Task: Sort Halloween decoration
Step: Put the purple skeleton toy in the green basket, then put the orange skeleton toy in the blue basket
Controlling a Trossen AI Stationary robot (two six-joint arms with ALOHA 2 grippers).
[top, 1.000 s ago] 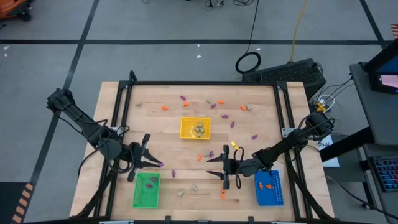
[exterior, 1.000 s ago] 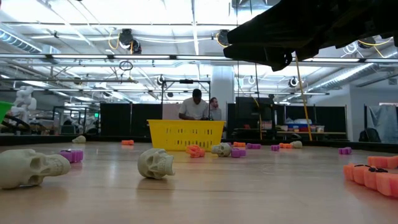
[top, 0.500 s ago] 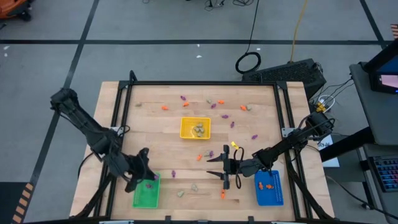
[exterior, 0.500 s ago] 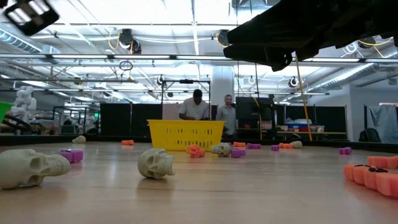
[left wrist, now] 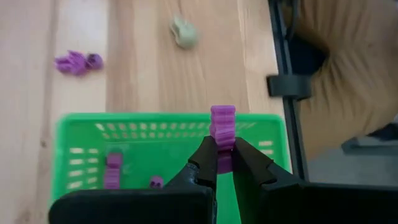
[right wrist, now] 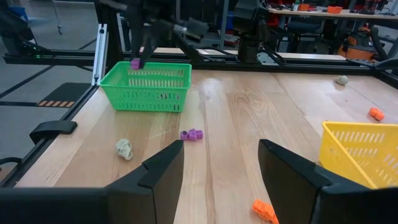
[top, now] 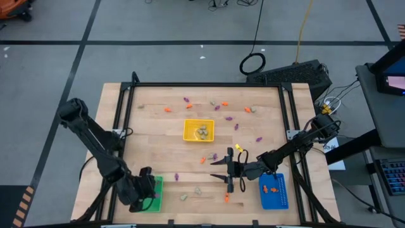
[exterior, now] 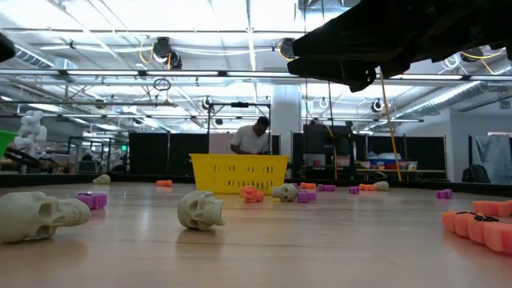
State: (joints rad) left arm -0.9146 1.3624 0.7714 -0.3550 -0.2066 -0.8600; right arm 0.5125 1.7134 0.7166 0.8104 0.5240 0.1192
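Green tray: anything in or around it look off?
Nothing stands out. The green tray sits square on the table and holds only purple trinkets. The left end effector holds another purple trinket over it. A purple piece and a pale skull lie loose on the wood beside it, unsorted.

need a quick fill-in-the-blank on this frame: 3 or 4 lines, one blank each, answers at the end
1. The left gripper is shut on a ____ trinket.
2. That gripper hangs over the ____ tray.
3. The pale skulls already sorted lie in the ____ tray.
4. The right gripper, near the blue tray, has its fingers ____.

Missing words: purple; green; yellow; open
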